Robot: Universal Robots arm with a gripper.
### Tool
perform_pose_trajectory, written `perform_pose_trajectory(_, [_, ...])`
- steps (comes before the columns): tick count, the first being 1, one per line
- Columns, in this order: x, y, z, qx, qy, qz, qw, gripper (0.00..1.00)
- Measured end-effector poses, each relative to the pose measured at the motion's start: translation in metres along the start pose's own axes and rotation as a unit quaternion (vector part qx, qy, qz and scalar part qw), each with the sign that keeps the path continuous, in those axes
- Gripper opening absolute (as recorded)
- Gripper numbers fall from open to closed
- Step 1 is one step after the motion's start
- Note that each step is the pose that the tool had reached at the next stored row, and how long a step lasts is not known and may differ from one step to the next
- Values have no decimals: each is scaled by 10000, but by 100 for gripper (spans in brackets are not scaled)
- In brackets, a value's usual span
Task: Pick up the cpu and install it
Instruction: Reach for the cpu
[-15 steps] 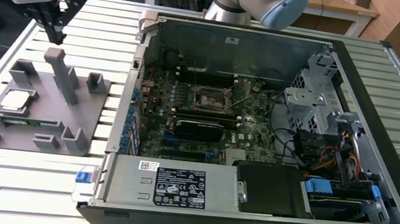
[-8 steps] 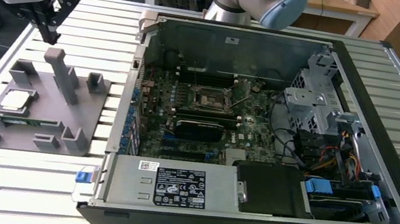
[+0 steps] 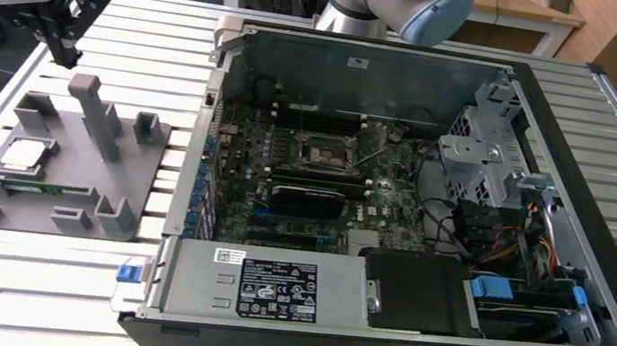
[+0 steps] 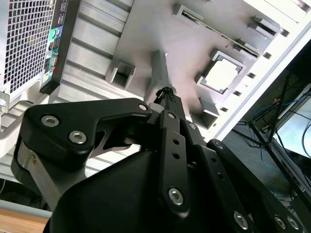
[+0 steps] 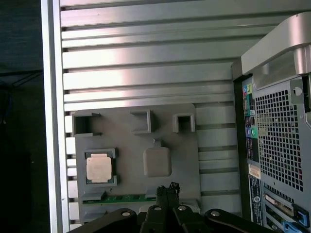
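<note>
Beside case (image 3: pixel 360 62), nine o'clock: cpu (image 3: pixel 23 156) lying in grey tray (image 3: pixel 134 168).
Gripper (image 3: pixel 63 57): over tray's twelve o'clock end, fingers clenched, empty.
Stickers (image 3: pixel 278 288): white, on case, print illegible.

Bright, even light leaves only soft shadows. In the first wrist view, broad glare bands streak the ribbed tabletop (image 5: pixel 146 77). In the second wrist view, the cpu (image 4: pixel 222 75) washes out to white. In the exterior view, the computer case (image 3: pixel 371 73) is dimmer inside, darkest toward 5 o'clock.
</note>
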State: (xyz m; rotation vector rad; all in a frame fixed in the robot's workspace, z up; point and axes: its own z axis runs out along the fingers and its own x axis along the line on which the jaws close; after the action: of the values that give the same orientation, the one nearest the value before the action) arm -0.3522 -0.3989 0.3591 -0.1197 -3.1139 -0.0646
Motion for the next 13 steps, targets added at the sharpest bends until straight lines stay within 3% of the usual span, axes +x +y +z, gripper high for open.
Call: perform_pose_trajectory(13, [189,-21,35,1,18,1,10000,11])
